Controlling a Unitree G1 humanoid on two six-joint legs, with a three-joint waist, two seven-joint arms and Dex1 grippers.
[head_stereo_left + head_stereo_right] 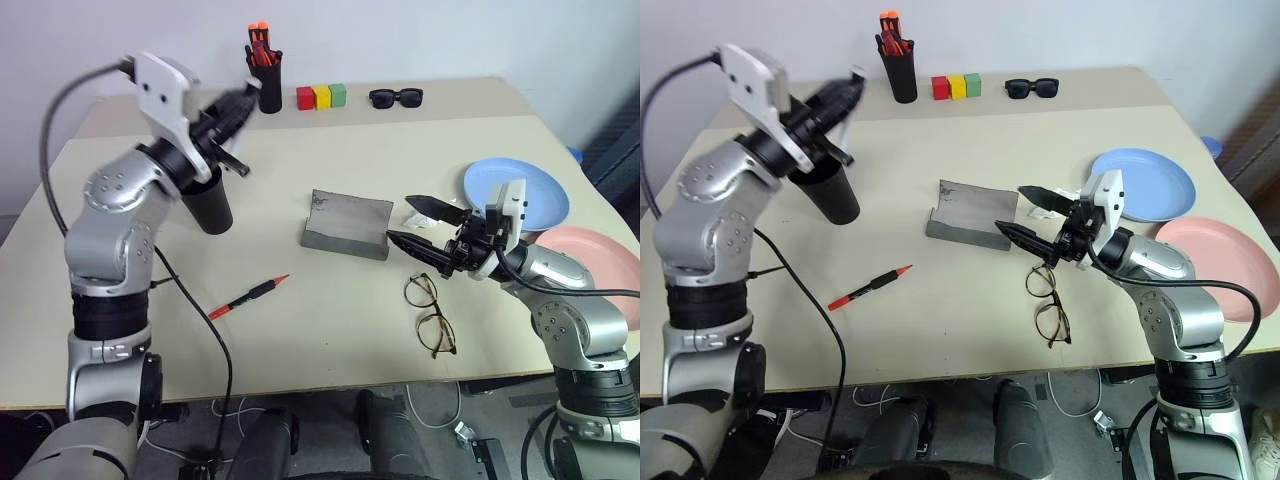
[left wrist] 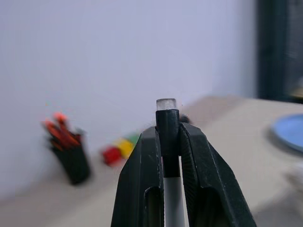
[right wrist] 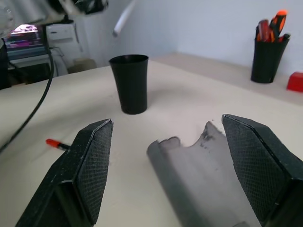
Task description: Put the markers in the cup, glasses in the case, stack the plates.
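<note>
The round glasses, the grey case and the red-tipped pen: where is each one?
glasses [image 1: 430, 315], left eye view, on the bridge between the two lenses.
grey case [image 1: 345, 225], left eye view, middle of its open felt surface.
red-tipped pen [image 1: 250, 296], left eye view, mid-barrel, lying on the table.

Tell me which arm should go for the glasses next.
Right. The right gripper hangs open just above the glasses, next to the open case. The left gripper is shut on a marker above the cup.
</note>
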